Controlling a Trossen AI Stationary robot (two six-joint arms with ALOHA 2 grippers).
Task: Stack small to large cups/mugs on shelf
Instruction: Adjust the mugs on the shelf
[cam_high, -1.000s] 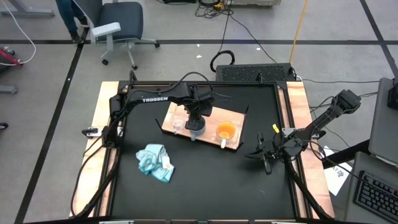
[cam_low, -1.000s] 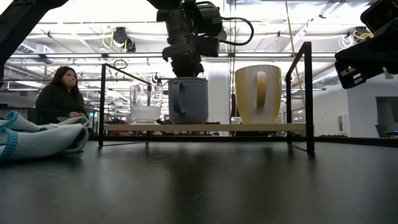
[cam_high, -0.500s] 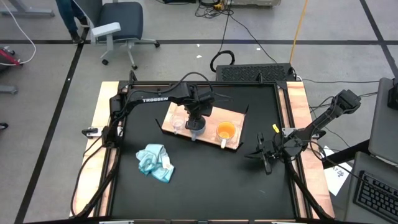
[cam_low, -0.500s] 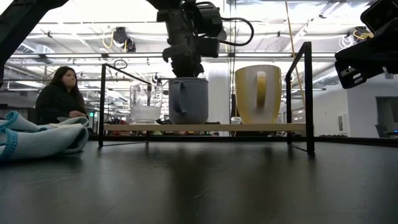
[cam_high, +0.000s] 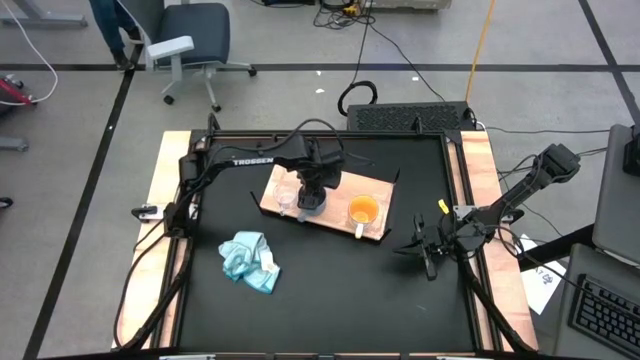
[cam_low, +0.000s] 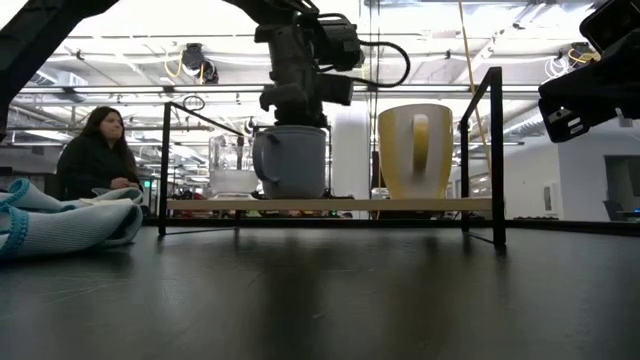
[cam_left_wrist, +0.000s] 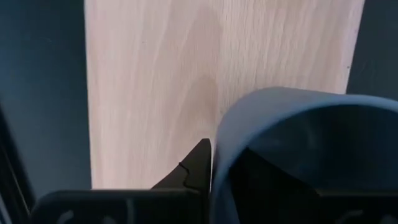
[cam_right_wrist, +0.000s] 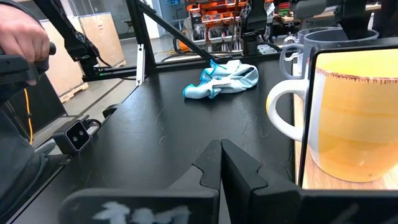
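Black tabletop carries the light wooden shelf board on a black metal frame, plus a crumpled light blue cloth lying apart from it. On the board, in a row: clear glass cup, grey-blue mug, orange mug.

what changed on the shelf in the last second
The left gripper shifted the grey-blue mug slightly toward the glass cup on the shelf, turning its handle, and its fingers are starting to loosen. The orange mug, cloth and right gripper stayed put.
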